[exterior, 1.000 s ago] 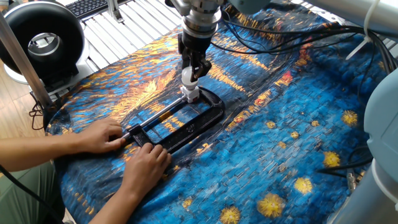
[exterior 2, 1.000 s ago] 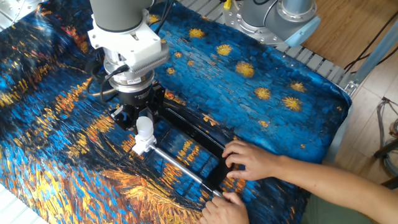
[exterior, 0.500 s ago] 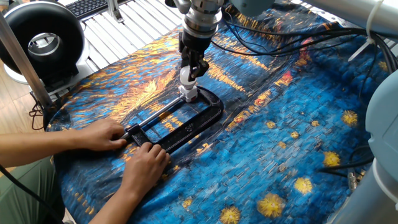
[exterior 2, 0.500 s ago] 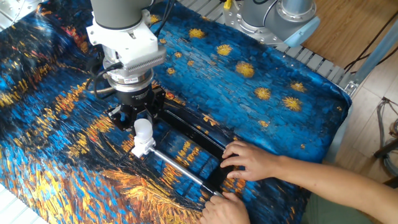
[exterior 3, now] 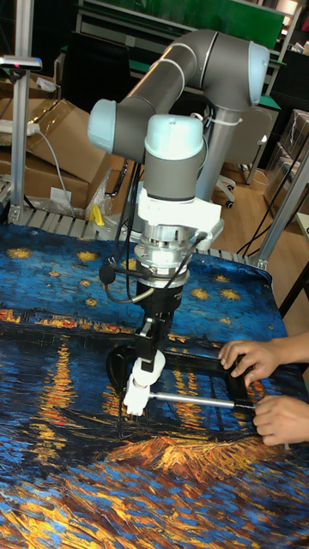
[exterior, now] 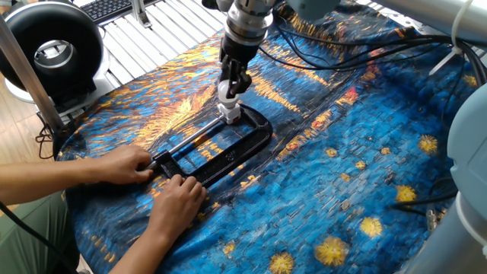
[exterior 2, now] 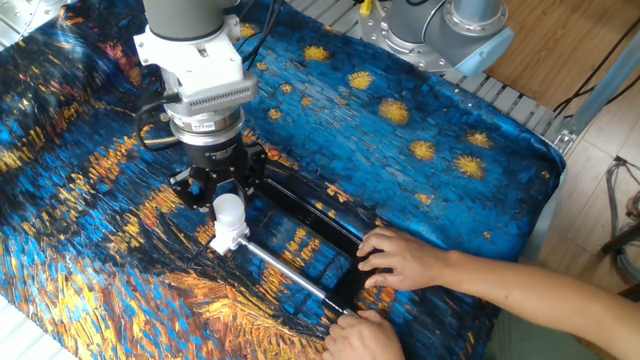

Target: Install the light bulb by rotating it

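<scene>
Gripping the light bulb (exterior 2: 229, 208) between closed fingers, my gripper (exterior 2: 224, 198) | bulb upright in white socket block (exterior 2: 230, 239) at far end of black clamp frame (exterior: 228, 148), mid-table | seated; screwing-in apparently unfinished | person's hands (exterior: 179, 199) steady frame.

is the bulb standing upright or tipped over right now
Upright: the light bulb stands on the white socket block, neck down, with the claw closed around it.

Two opposite high side views, one nearer frontal view.
</scene>
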`<act>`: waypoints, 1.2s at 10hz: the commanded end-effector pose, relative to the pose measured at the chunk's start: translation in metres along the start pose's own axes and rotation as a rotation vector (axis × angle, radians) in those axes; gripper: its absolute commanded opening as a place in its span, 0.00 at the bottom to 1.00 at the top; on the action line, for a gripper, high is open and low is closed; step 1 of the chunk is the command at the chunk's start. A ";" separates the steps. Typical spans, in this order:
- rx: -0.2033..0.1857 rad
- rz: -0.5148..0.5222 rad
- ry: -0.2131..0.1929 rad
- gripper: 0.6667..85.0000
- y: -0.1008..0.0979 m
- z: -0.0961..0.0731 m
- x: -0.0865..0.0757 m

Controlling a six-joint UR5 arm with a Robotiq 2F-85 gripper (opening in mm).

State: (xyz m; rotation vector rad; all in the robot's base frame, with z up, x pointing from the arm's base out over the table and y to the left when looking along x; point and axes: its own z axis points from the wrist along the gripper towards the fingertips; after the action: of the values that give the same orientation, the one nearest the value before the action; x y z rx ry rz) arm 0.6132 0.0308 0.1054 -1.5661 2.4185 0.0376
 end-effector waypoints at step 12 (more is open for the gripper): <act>0.045 0.223 -0.137 0.00 -0.018 -0.003 -0.023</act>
State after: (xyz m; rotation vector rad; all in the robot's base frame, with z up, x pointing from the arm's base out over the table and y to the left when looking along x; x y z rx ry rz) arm 0.6361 0.0402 0.1134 -1.2577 2.4574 0.1000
